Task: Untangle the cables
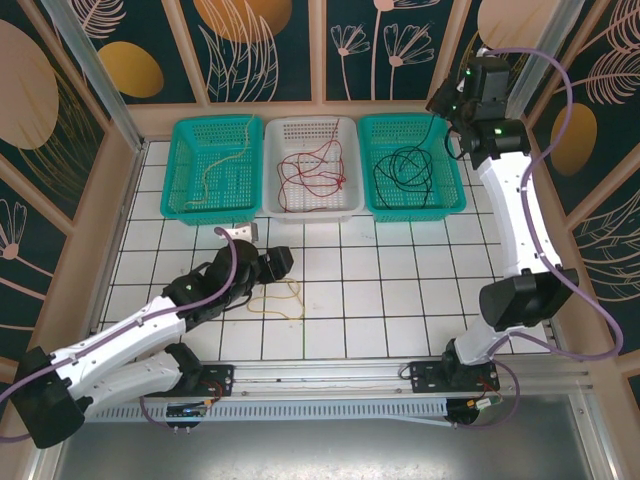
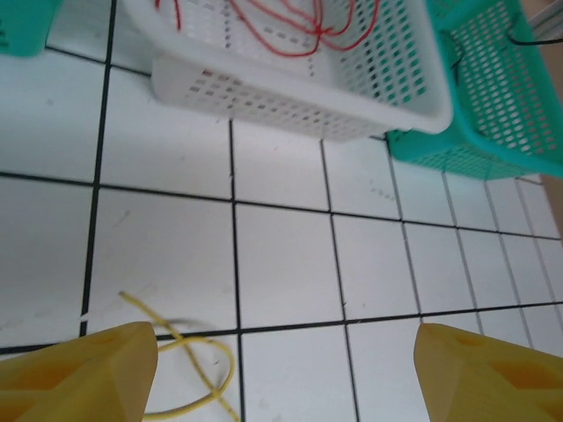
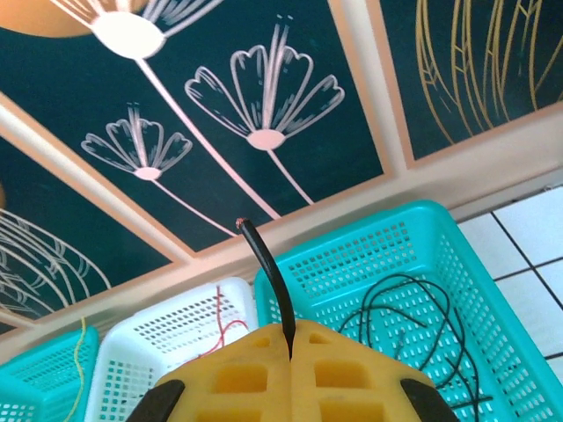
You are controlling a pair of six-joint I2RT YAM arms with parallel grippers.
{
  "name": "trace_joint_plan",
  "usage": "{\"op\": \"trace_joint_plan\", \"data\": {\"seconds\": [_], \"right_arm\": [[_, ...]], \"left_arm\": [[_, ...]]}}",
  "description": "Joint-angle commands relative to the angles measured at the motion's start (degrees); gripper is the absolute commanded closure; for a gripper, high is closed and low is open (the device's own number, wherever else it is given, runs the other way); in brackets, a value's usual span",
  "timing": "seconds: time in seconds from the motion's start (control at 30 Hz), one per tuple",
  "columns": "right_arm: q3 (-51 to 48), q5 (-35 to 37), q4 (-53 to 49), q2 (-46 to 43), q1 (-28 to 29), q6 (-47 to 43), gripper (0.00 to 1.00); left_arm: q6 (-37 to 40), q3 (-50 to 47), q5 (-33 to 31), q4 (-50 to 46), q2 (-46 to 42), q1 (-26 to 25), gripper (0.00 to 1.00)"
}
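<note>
My left gripper (image 2: 283, 336) hangs low over the white tiles, its yellow fingers spread wide with nothing between them. The loose yellow cable (image 2: 185, 369) curls at the lower left of the wrist view. It lies beside my left finger rather than in the gap, so I judge that closing here would pinch air, or snag one loop and drag the rest into a fresh knot.

Beyond it, along the top of that frame, stands the white basket (image 2: 264, 97) holding the red cables (image 2: 299, 22), with the teal basket (image 2: 493, 105) at upper right. In the overhead view another yellow strand (image 1: 213, 170) lies in the far-left teal basket (image 1: 180, 205).

My right gripper (image 3: 290, 327) is up over the right-hand teal basket, jaws pressed together on a black cable (image 3: 264, 264), with a short stub poking above them. The grip sits close to that end, so it could slip free. Pulling upward might also haul the rest of the black cable over the rim.
</note>
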Motion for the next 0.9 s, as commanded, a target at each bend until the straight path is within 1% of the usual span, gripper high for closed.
{"op": "trace_joint_plan", "data": {"seconds": [0.0, 0.03, 0.07, 0.1, 0.13, 0.17, 0.2, 0.23, 0.37, 0.47, 0.5, 0.53, 0.63, 0.73, 0.87], "right_arm": [[-1.1, -2.3, 1.6, 2.3, -1.3, -1.3, 0.98], [-1.3, -2.7, 1.5, 3.0, -1.7, -1.4, 0.9], [-1.6, -2.9, 1.4, 3.8, -2.1, -1.6, 0.78], [-1.7, -2.9, 1.1, 4.7, -2.2, -1.8, 0.69], [-1.6, -3.0, 0.8, 5.4, -2.4, -1.9, 0.65], [-1.3, -2.9, 0.4, 6.0, -2.4, -1.9, 0.57], [-1.2, -2.9, 0.3, 6.4, -2.4, -2.0, 0.52], [-1.2, -4.4, 0.3, 6.5, -2.4, -2.0, 0.51], [-1.4, -5.6, 0.7, 5.2, -2.3, -1.7, 0.5], [-2.5, -6.0, 0.8, 2.8, -1.3, -1.7, 0.49], [-3.2, -6.1, 1.0, 1.9, -0.6, -1.7, 0.49], [-4.6, -6.1, 1.2, 0.3, 0.2, -1.9, 0.5], [-11.4, -5.7, 3.4, -5.1, 3.9, -2.0, 0.49], [-20.5, -4.4, 6.3, -11.3, 9.7, -1.1, 0.49], [-31.9, -2.2, 9.7, -17.9, 17.6, 1.7, 0.49]], "left_arm": [[-3.5, 0.0, 0.3, -3.1, 0.8, -0.1, 0.24], [-3.9, 0.3, -0.1, -3.7, 1.1, -0.1, 0.24], [-4.2, 0.5, -0.2, -4.2, 1.4, -0.1, 0.24], [-4.6, 0.7, -0.2, -4.6, 1.7, -0.1, 0.24], [-5.0, 0.8, -0.3, -5.0, 1.9, -0.2, 0.23], [-5.5, 1.0, -0.4, -5.7, 2.2, 0.0, 0.23], [-5.9, 1.1, -0.5, -6.3, 2.4, 0.0, 0.23], [-6.3, 1.2, -0.6, -6.8, 2.5, 0.1, 0.23], [-7.2, 0.6, 1.1, -7.0, 3.2, 1.2, 0.27], [-6.8, 0.7, 2.3, -7.3, 5.3, 2.2, 0.3], [-6.3, 0.8, 2.9, -7.3, 6.2, 2.6, 0.28], [-5.6, 1.0, 3.7, -7.4, 7.1, 3.1, 0.27], [-3.3, 1.5, 5.3, -7.8, 9.8, 4.7, 0.3], [-1.3, 1.7, 4.9, -9.1, 12.1, 5.5, 0.32], [-0.3, 1.0, 5.6, -9.1, 15.3, 5.8, 0.39]]}}
